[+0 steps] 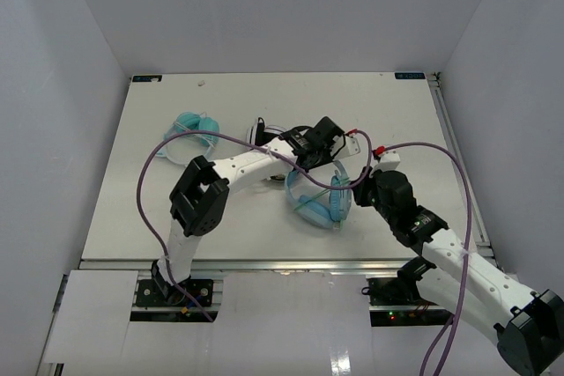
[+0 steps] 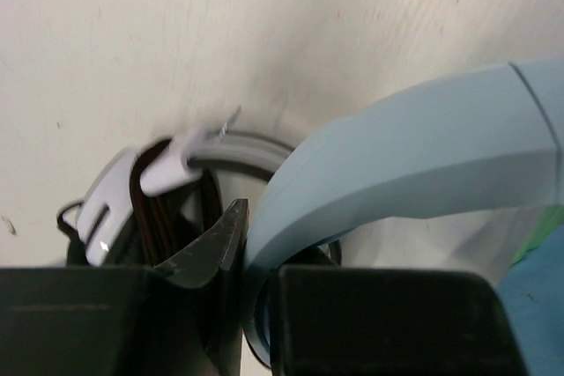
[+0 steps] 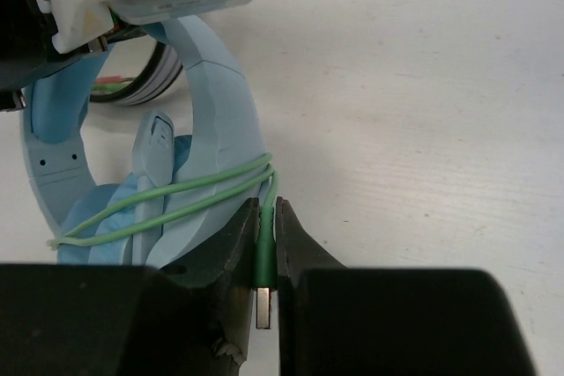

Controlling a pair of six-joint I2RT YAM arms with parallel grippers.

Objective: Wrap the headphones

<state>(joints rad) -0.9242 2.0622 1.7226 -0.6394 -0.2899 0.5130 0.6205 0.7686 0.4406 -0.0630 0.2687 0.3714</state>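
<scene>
The light blue headphones [image 1: 319,204] are held up over the table in the middle of the top view. Their wide headband [image 2: 423,151] is pinched between my left gripper's [image 2: 251,239] shut jaws, near the middle of the arc. The thin pale green cable [image 3: 167,200] crosses the headband [image 3: 216,103] in two strands. It ends in a green plug [image 3: 263,257] clamped in my shut right gripper [image 3: 264,207], right beside the band. In the top view the left gripper [image 1: 328,161] sits over the band and the right gripper [image 1: 356,187] is at its right side.
Black-and-white headphones [image 1: 264,132] lie just behind the left wrist and show close by the left fingers [image 2: 150,195]. Teal headphones [image 1: 189,125] rest further left. A metal rail [image 1: 451,143] runs along the table's right edge.
</scene>
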